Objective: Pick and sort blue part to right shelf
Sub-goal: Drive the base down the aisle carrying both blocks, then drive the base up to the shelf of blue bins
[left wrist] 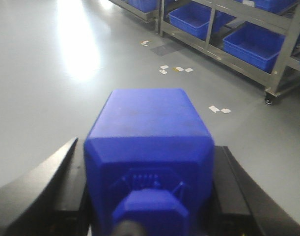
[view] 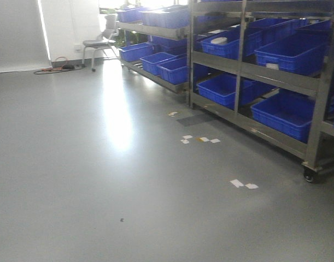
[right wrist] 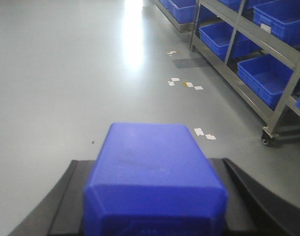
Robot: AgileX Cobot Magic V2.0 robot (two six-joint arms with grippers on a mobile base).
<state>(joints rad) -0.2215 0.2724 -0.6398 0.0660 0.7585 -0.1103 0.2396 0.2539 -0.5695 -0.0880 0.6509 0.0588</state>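
In the left wrist view a blue part [left wrist: 149,118], a blocky plastic piece with bevelled edges, fills the space between the black fingers [left wrist: 56,172] of my left gripper [left wrist: 149,145], which is shut on it. In the right wrist view a similar blue part [right wrist: 152,162] sits between the black fingers [right wrist: 71,196] of my right gripper [right wrist: 150,164], also shut on it. The right shelf [view: 240,117], a steel rack holding large blue bins [view: 284,112], stands to the right, across open floor. Neither gripper shows in the front view.
A second rack of blue bins [view: 156,65] stands further back. A chair [view: 101,46] and floor cables [view: 57,68] are by the far wall. White tape marks [view: 243,184] dot the grey floor. The near rack has a caster wheel [view: 309,176].
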